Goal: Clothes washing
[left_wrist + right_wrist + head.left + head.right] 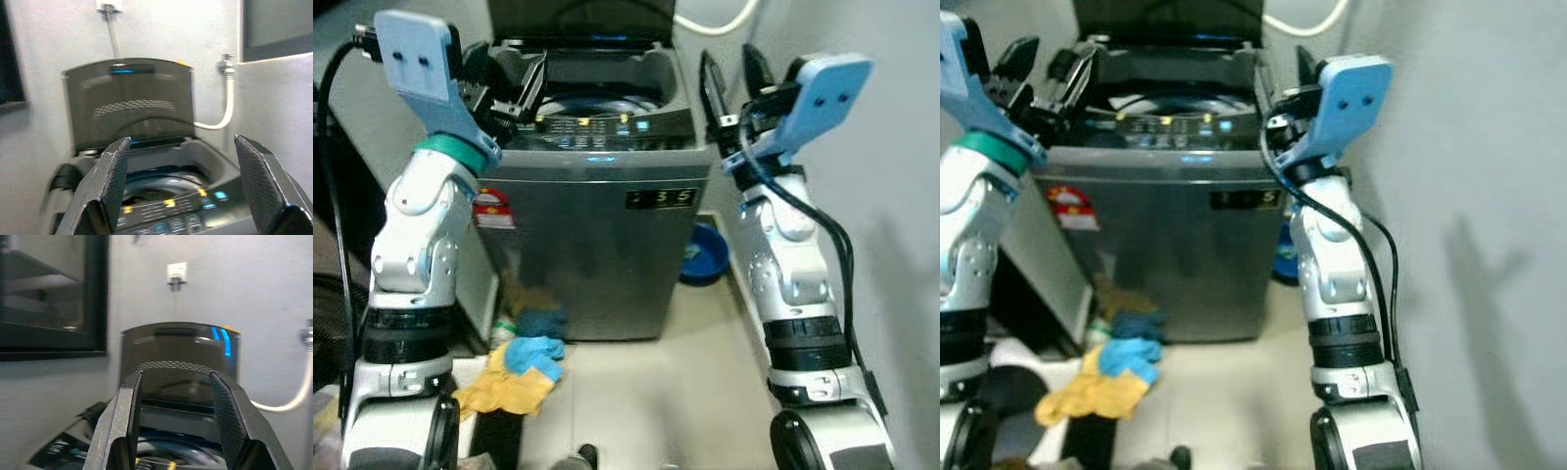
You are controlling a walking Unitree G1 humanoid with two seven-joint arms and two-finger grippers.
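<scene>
Washing machine (597,235) standing centre against the wall, lid (128,103) standing raised at its back. Clothes pile (521,362) lying on the floor before its left front corner. Basin (707,253) sitting on the floor to its right. Hose (226,105) hanging behind, right.

Tub mouth (597,98): open from above.
Lid (128,103): upright behind it.
Wall (862,196): close beside washer (592,235).
Floor: cloths (524,367), basin (707,255).

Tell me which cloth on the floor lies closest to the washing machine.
The light blue cloth, right against the washing machine. The yellow cloth lies farther out.
</scene>
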